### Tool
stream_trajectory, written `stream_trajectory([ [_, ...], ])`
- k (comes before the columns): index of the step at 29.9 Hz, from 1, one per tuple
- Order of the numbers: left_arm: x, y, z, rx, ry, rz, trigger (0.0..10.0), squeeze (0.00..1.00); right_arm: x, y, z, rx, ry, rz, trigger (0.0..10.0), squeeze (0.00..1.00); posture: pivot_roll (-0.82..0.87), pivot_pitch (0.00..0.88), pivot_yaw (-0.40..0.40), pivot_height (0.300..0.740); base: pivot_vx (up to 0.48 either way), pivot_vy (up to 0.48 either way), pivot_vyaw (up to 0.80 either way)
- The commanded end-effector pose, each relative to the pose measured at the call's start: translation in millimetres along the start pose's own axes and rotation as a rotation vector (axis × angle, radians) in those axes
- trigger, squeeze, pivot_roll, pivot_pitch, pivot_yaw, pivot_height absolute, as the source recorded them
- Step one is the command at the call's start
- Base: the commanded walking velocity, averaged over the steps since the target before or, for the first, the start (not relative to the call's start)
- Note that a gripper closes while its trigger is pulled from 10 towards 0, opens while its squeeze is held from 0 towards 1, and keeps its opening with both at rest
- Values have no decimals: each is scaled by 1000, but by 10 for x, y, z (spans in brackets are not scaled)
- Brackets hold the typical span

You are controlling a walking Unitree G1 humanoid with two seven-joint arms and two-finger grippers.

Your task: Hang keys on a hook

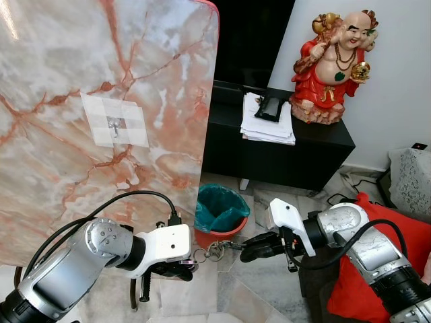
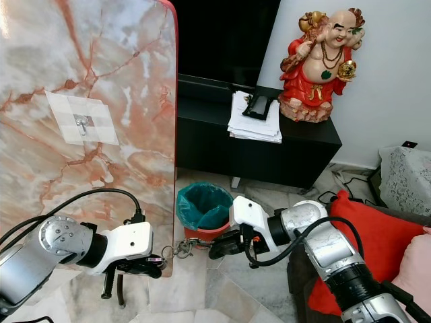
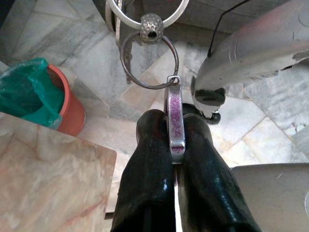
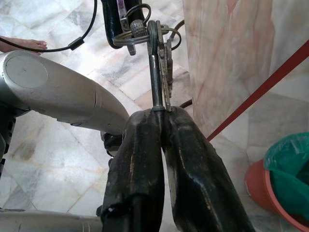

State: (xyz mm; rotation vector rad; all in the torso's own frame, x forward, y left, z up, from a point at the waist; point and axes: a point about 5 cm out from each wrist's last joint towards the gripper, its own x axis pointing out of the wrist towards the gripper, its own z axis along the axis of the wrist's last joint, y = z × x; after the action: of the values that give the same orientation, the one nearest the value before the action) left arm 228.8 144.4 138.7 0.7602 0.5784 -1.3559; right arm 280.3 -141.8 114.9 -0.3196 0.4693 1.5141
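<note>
The bunch of silver keys on linked metal rings, at lower centre, is pinched from both sides: the left gripper and the right gripper are each clenched on it. One grip should be released before the bunch is raised to the small metal hook on the pink-veined marble slab, upper left.

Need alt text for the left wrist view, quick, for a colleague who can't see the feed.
The left gripper has its jaws shut on a purple metal tag of the keys, whose ring dangles toward the right arm. Below lie a marble floor and an orange bin with a green liner.
</note>
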Motion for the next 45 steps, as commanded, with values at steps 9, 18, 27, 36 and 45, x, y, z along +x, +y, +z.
stream_trajectory([
  [9, 36, -45, -119, -19, 67, -33, 10000, 0, -137, -71, 56, -7, -6, -50, 0, 0, -23, 8, -161, 740, 0, 0, 0],
  [18, 44, 46, -103, 10, 54, 44, 10000, 0, -126, -72, 63, -8, -11, -48, 0, 0, -22, 8, -164, 740, 0, 0, 0],
  [27, 23, 79, -88, 38, 31, 61, 10000, 1000, -121, -73, 69, -8, -18, -52, 0, 0, -20, 10, -161, 740, 0, 0, 0],
  [36, 26, 101, -150, 36, 56, 96, 10000, 1000, -147, -135, 127, 15, -92, -135, 0, 0, -19, 12, -162, 740, 0, 0, 0],
  [45, 94, 182, -232, -40, 17, 241, 10000, 0, -181, -185, 130, 36, -148, -261, 0, 0, -18, 14, -163, 740, 0, 0, 0],
])
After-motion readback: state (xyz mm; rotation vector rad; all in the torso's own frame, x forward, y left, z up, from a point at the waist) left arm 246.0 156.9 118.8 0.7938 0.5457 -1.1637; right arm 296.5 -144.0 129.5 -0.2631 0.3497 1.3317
